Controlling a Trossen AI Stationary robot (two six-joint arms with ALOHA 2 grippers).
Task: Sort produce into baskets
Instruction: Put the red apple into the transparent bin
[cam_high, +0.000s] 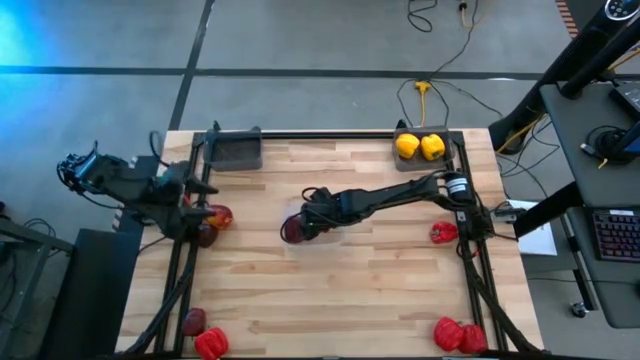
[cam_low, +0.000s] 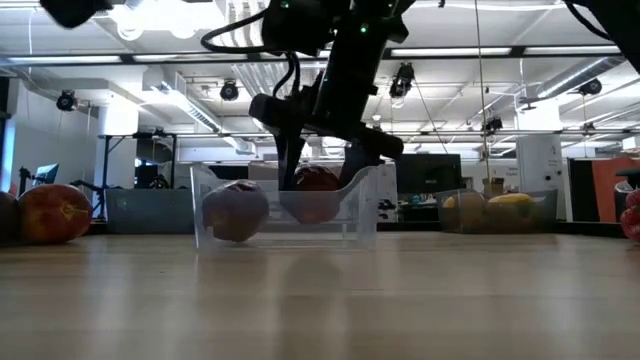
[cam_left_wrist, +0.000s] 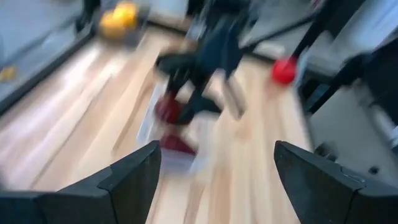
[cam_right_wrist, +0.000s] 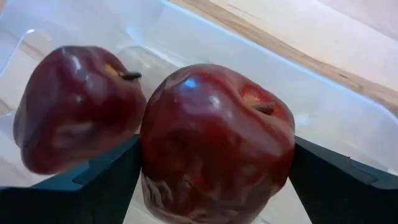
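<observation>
First apple: a dark red apple (cam_right_wrist: 214, 140) sits between the right gripper's (cam_high: 297, 229) fingers, loose, inside the clear container (cam_low: 362, 205) at mid-table.
Second apple: another apple (cam_right_wrist: 71, 106) lies in the same container, just beside the first one, possibly touching it.
Left gripper: the left gripper (cam_left_wrist: 214, 180) hangs with fingers spread apart at the table's left edge, near an apple (cam_high: 218, 216) there.
Surface: the pale wooden table (cam_high: 350, 300) also carries two yellow peppers (cam_high: 419, 146) in a grey tray (cam_high: 403, 131), and red peppers (cam_high: 459, 335) at its corners.
Room: an open workshop with ceiling lights (cam_low: 165, 14) lies beyond.
</observation>
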